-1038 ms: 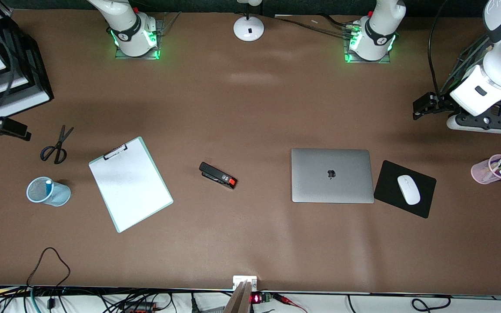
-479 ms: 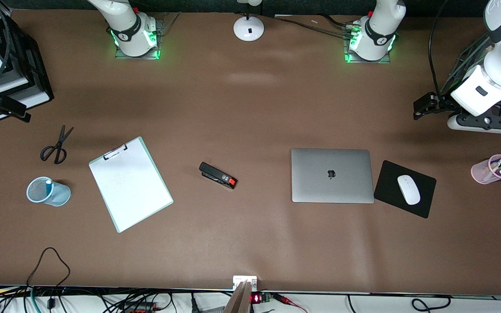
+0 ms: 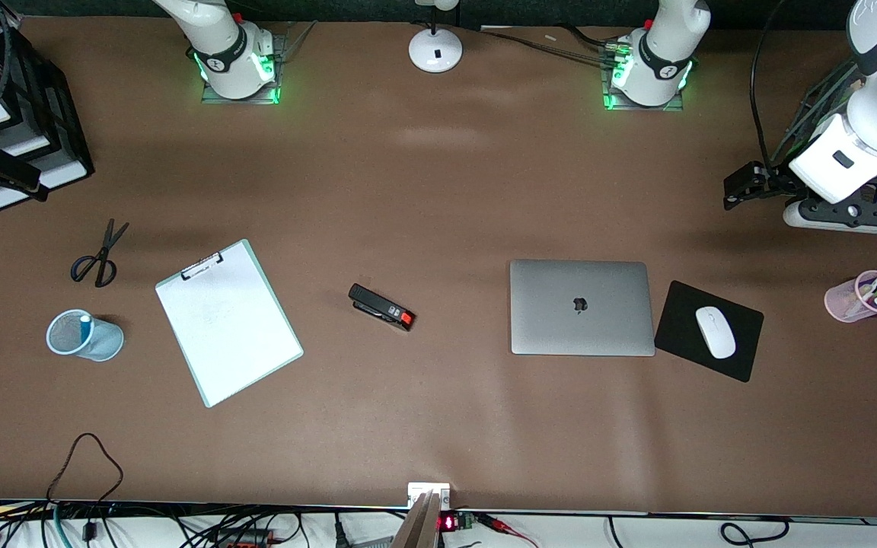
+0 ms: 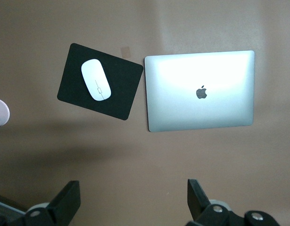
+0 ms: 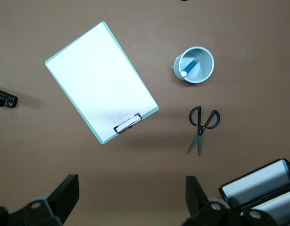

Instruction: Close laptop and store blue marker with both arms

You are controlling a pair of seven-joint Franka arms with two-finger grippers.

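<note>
A: Slim silver-grey laptop (image 3: 582, 307)?

B: Lid down flat, logo up, on the brown table (image 3: 438, 190) toward the left arm's end. In the front view the flat black mouse pad (image 3: 678, 316) with the white mouse (image 3: 715, 332) sits just beside it at its 3 o'clock.

A: Slim bright-blue marker (image 3: 85, 329)?

B: White tip up, leaning inside the light-blue mesh cup (image 3: 107, 344) toward the right arm's end. That cup is at 9 o'clock from the white, green-edged clipboard (image 3: 227, 323). The black-handled scissors (image 3: 97, 257) are at the cup's 12 o'clock.

A: Grippers?

B: Left gripper (image 4: 131, 190) hangs high over the table's end, fingers spread, holding nothing. Right gripper (image 5: 131, 187) hangs over its own end, fingers spread, also holding nothing.
</note>
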